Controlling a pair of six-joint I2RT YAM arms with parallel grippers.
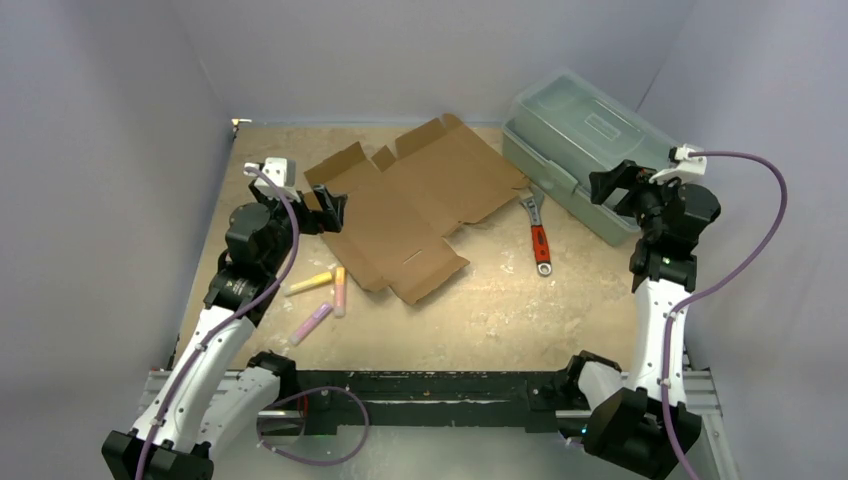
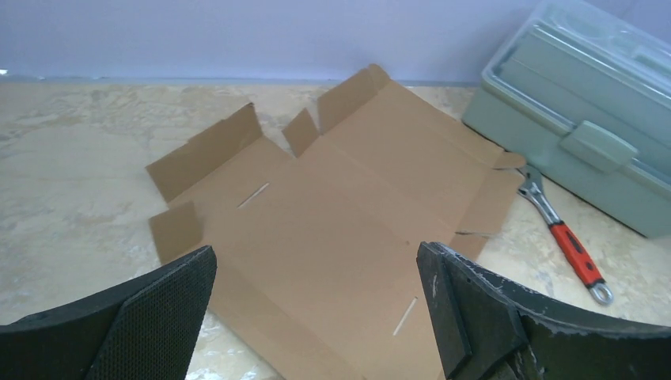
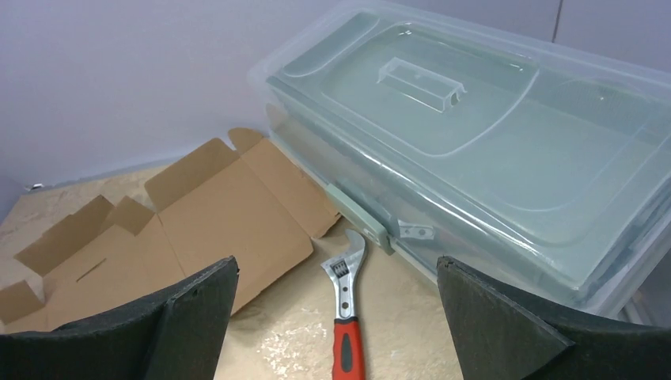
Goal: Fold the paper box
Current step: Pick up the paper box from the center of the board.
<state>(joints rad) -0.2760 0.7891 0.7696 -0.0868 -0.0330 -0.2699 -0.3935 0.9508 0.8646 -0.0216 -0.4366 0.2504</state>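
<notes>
Nearest the arm bases, off the near-left corner of the paper box (image 1: 410,205), three short sticks lay on the table (image 1: 500,310). A pink stick (image 1: 311,323) lay nearest. Beyond it were a yellow stick (image 1: 310,283) and an orange stick (image 1: 340,290), the orange one just beside the box's near-left edge. They were too small to tell chalk from markers.

The paper box lay unfolded on the table, a flat brown sheet set at a slant. Its thin slots showed, and several flaps along its left and far sides tilted slightly upward.

The left gripper (image 2: 315,252) hung over the box's left edge. Its jaws were spread wide with nothing held, and bare cardboard showed between the fingers.

Just off the box's right flap lay a wrench (image 1: 540,240). Its red handle pointed toward the near side and its metal head lay close to the flap.

The right gripper (image 3: 336,265) hung well to the right of the box, released and empty. Its fingers stood far apart and faced back toward the box.

Farthest off, beyond the box's right side, a translucent grey-green toolbox (image 1: 580,140) stood with its lid down, its latch side turned toward the box.
</notes>
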